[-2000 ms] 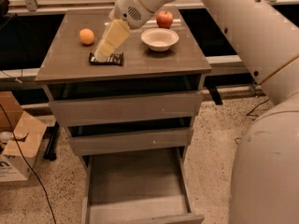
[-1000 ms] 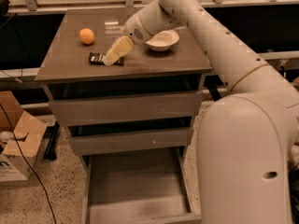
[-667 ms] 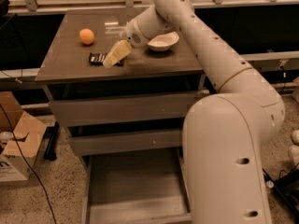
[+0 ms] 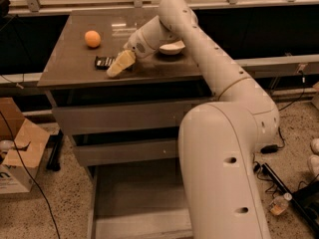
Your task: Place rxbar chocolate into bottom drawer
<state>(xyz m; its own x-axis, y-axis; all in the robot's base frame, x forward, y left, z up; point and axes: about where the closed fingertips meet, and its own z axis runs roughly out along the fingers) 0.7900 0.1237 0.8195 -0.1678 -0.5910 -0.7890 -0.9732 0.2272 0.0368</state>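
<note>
Now that the gripper [image 4: 120, 64] has come down against the bar [image 4: 103, 61], the pick-up is at hand; its grip I cannot tell.

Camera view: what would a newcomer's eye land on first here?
The big white arm fills the right foreground, reaching up onto the cabinet top. Its pincer sits low at the rxbar chocolate, near the orange fruit. Below, the bottom drawer stands pulled open.
</note>
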